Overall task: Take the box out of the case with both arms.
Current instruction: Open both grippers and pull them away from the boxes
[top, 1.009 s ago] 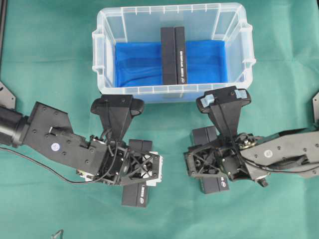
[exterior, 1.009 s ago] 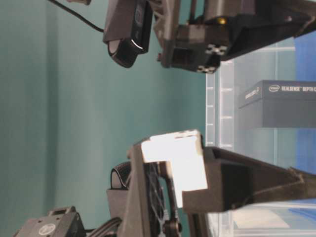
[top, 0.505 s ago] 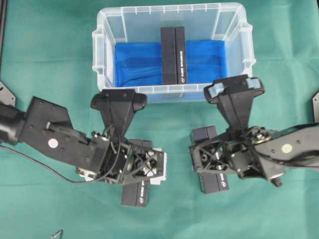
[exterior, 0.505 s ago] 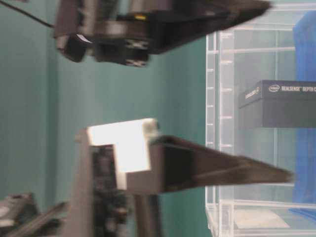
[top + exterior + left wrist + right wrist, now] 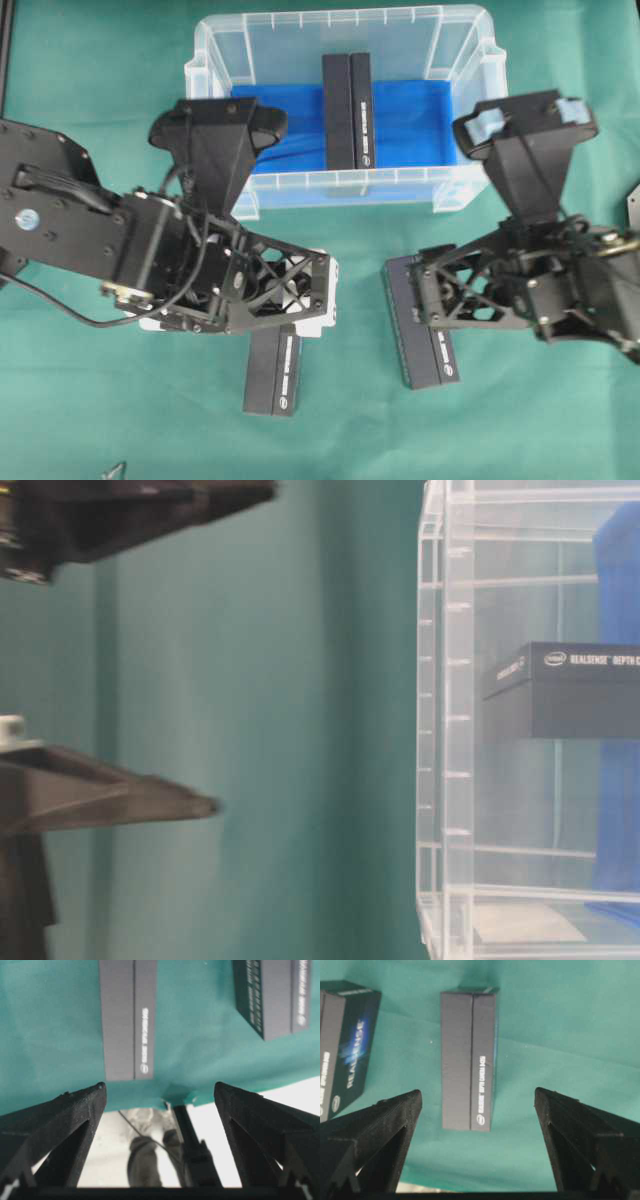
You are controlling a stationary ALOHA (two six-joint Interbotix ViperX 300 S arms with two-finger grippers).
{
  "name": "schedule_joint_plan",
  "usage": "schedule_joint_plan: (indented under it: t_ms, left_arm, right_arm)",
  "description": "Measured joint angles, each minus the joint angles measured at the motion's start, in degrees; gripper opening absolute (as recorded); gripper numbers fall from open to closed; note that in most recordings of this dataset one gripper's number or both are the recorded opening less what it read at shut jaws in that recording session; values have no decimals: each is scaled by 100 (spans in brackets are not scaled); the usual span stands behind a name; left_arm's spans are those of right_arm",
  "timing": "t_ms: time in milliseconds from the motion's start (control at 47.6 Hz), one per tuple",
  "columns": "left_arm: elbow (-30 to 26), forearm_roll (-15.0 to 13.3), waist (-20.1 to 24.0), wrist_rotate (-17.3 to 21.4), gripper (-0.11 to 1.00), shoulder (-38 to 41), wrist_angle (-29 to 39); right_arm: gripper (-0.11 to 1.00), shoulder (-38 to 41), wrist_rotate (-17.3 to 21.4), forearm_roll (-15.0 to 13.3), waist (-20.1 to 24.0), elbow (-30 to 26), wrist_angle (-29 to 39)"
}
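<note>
The clear case (image 5: 340, 14) stands at the back centre with a blue lining (image 5: 280, 125). One black box (image 5: 347, 110) stands in it, and it shows through the wall (image 5: 570, 690) at table level. My left gripper (image 5: 285, 300), with its white block, hangs open above a black box on the cloth (image 5: 275, 375), seen again in the wrist view (image 5: 127, 1015). My right gripper (image 5: 470, 295), all black, hangs open over another black box (image 5: 415, 345), which shows ahead of its spread fingers (image 5: 468, 1055). Neither gripper holds anything.
Green cloth covers the table. Its front edge shows between the left gripper's fingers (image 5: 75, 1110). The two boxes lie about a hand's width apart in front of the case. At table level, the case (image 5: 445, 720) fills the right and the gripper fingers (image 5: 120, 795) stay at the left.
Both arms have risen from the boxes on the cloth and loom larger overhead. At table level their fingers have drawn back from the case. Both grippers stayed open.
</note>
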Motion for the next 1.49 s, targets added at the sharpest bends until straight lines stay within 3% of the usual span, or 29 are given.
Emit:
schedule_joint_plan:
  t_ms: [189, 862, 1135, 1493]
  left_arm:
    - [-308, 0, 18, 44, 92, 9, 316]
    - [-308, 0, -35, 35, 92, 9, 360]
    - [97, 0, -202, -79, 92, -378, 492]
    - [1195, 0, -501, -527, 92, -1301, 501]
  right_arm:
    - [90, -18, -88, -44, -26, -229, 264]
    - [89, -26, -167, 0, -18, -237, 299]
    - [89, -272, -308, 105, 0, -167, 545]
    - [88, -1028, -237, 229, 26, 580, 712]
